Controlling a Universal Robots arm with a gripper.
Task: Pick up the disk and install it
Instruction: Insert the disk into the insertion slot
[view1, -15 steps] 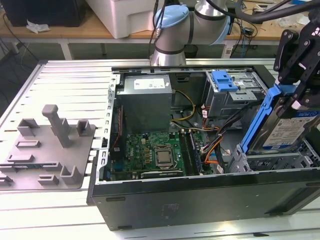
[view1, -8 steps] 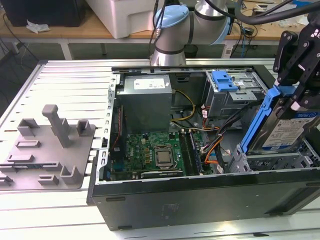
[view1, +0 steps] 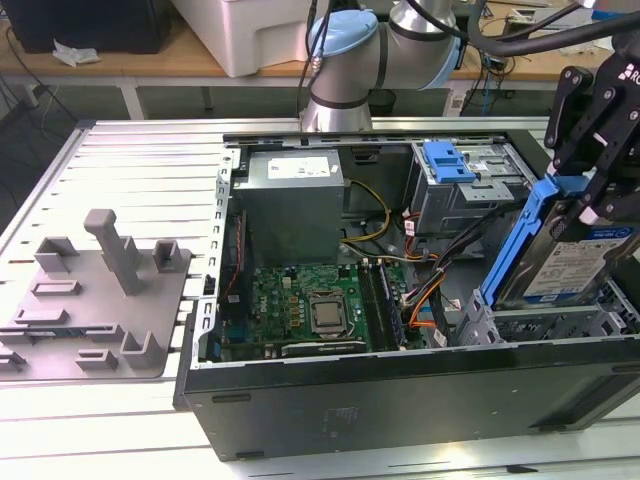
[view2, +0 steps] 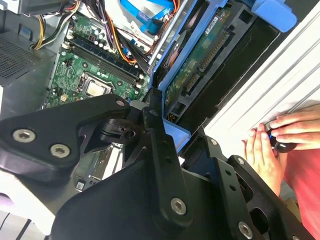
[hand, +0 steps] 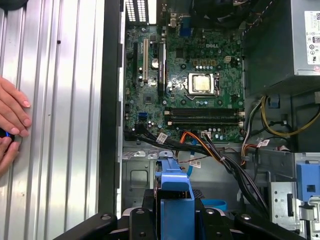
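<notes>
Nearest to me in the second wrist view is the black linkage of the gripper (view2: 167, 127). Its jaws are closed tight on the blue bracket (hand: 175, 192) that runs round the disk (view1: 575, 262), so I hold the disk by that plastic edge. In the exterior view the disk hangs steeply tilted, label side out, over the grey bay (view1: 520, 325) in the corner of the open computer case (view1: 400, 400) on the exterior view's right. I can't tell whether its lower edge touches the bay. The second wrist view shows the disk's green circuit-board side. Labels: a white-and-blue sticker on the disk, a white sticker on the grey power supply (view1: 290, 200), and small white tags on the cable bundle (hand: 200, 145). The green motherboard (hand: 200, 85) lies flat in the case with its socketed silver processor in the middle. The drive cage (view1: 475, 200) with its blue latch (view1: 448, 160) sits behind the disk. The case lies on a ribbed aluminium table (view1: 130, 160), and a grey moulded fixture (view1: 100, 290) is on the exterior view's left. A person's hand (view2: 270, 145) rests on the table just beside the case. Behind are a wooden bench (view1: 120, 65) and a white box (view1: 250, 30).
</notes>
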